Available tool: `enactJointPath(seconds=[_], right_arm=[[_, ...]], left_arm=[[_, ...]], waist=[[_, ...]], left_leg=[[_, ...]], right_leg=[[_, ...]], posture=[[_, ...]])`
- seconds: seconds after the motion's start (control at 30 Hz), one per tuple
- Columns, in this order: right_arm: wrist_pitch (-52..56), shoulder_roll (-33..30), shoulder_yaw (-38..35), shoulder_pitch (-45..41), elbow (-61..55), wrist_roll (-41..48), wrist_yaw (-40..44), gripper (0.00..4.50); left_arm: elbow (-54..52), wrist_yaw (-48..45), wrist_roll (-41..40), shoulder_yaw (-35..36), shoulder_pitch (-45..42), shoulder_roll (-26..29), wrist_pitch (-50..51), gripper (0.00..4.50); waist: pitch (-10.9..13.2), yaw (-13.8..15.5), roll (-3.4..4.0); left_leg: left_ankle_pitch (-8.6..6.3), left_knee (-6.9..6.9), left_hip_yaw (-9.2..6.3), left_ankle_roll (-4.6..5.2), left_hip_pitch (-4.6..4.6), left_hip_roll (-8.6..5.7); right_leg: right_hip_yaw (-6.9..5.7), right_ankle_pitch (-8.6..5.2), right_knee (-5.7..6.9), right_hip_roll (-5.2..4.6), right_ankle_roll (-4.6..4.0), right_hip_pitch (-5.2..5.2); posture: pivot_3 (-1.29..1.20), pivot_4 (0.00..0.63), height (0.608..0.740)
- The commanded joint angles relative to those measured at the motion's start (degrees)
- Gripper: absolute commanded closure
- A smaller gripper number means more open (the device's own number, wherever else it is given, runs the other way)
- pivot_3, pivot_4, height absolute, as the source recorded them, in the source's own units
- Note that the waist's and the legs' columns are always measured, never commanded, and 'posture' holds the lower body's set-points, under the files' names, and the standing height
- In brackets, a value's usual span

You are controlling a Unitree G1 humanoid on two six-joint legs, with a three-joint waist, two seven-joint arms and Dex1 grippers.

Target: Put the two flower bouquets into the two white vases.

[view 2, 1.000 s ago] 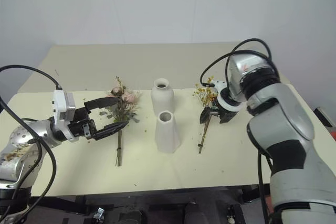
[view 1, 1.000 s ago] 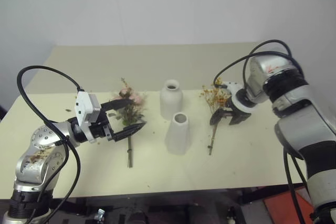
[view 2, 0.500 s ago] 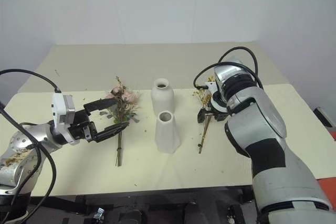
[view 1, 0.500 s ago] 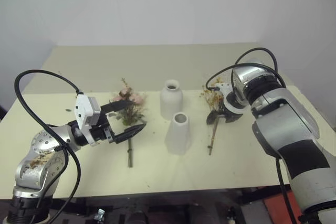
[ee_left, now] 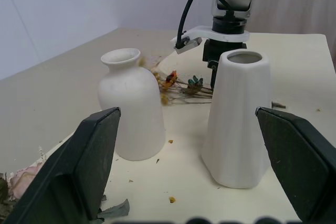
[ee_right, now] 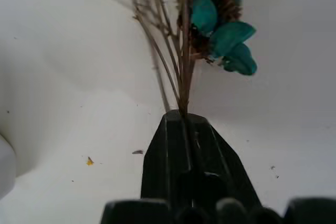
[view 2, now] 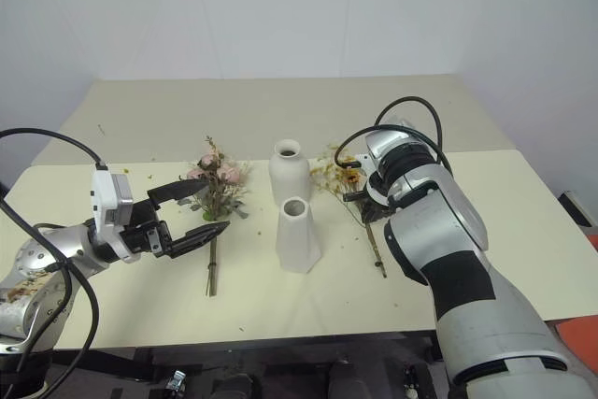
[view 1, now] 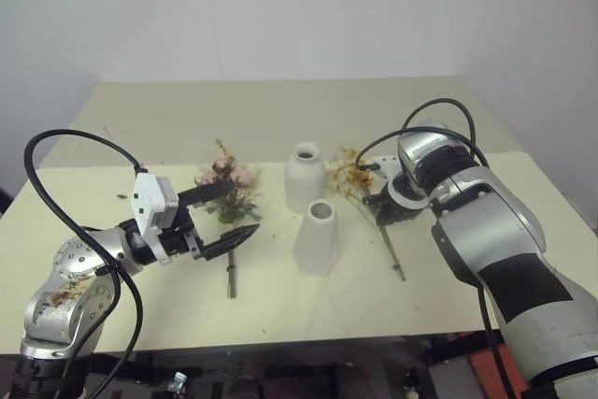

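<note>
The thin yellow-orange spray (view 1: pixel 348 176) lies on the table, right of the vases, with its flower head near the rounded white vase (view 1: pixel 305 178). My right gripper (view 1: pixel 384 209) points down and is shut on the spray's stem (ee_right: pixel 184 85), whose end (view 1: pixel 398 266) trails toward the front. The tapered white vase (view 1: pixel 317 237) stands just in front of the rounded one. The pink rose bouquet (view 1: pixel 229 181) lies flat to the left of the vases. My left gripper (view 1: pixel 240 211) hovers open over its stem, and its fingers (ee_left: pixel 97 169) frame both vases (ee_left: pixel 239 121).
The cream table (view 1: pixel 168 123) runs back to a white wall, with bare surface behind the vases and at the right (view 1: pixel 523 203). Small flower crumbs (view 1: pixel 122 196) dot the table near the left arm. The front edge (view 1: pixel 308 332) is close below the stems.
My right gripper has closed on the spray's stem and dropped slightly. The spray has swung, its head toward the rounded vase and its stem end to the right. The left gripper has stayed put.
</note>
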Motion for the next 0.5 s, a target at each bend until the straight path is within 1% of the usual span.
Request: enactJointPath(seconds=[0.03,0.2,0.23,0.3,0.4,0.5], right_arm=[[-0.3,-1.7,-2.6,-1.3,-0.5,-1.8,-0.3,4.49],[0.3,-4.5,-6.9,-2.4,-3.5,-2.4,-3.1,4.49],[0.3,-5.5,-9.0,-2.5,-4.4,-2.0,-4.8,4.49],[-1.4,-7.5,-15.6,-2.1,-6.8,-0.7,-11.4,4.49],[-7.4,-10.5,-22.9,1.5,-15.9,0.7,-15.8,4.49],[-10.8,-12.2,-29.5,7.1,-28.0,3.8,-16.6,4.49]], left_arm=[[-1.7,-0.2,-1.0,1.9,-0.2,0.9,-0.5,0.0],[0.2,-2.0,-1.2,1.4,-3.0,1.9,-0.7,0.0],[0.8,-2.5,-1.2,1.3,-3.9,2.1,-0.6,0.0],[2.4,-3.7,-1.0,0.8,-5.9,2.4,-0.7,0.0],[5.5,-5.6,-0.3,-0.3,-9.4,2.6,-1.2,0.0],[8.7,-7.8,0.3,-1.4,-12.9,3.1,-1.5,0.0]], waist=[[0.0,0.0,0.0],[0.0,0.0,0.0],[0.0,0.0,0.0],[0.0,0.0,0.0],[0.0,0.2,0.0],[0.0,0.1,-0.01]], left_leg=[[0.0,0.0,0.0,0.0,0.0,0.0],[0.0,0.0,0.0,0.0,0.01,-0.01],[0.0,0.0,0.0,0.0,0.0,-0.01],[0.0,0.0,0.0,-0.01,0.0,-0.01],[0.01,0.0,0.0,-0.01,-0.03,-0.02],[0.0,-0.02,0.0,0.0,-0.04,-0.02]], right_leg=[[0.0,0.0,0.01,0.0,0.0,0.0],[0.0,0.0,0.01,0.0,0.0,0.01],[0.0,0.0,0.01,0.0,0.0,0.0],[0.0,0.0,0.0,0.0,0.0,0.01],[0.0,0.0,-0.04,-0.01,0.0,0.01],[-0.01,0.0,-0.12,-0.02,0.02,0.05]], posture=[[0.0,0.15,0.74],[0.0,0.15,0.74],[0.0,0.15,0.74],[0.0,0.15,0.74],[0.0,0.15,0.74],[0.0,0.15,0.74]])
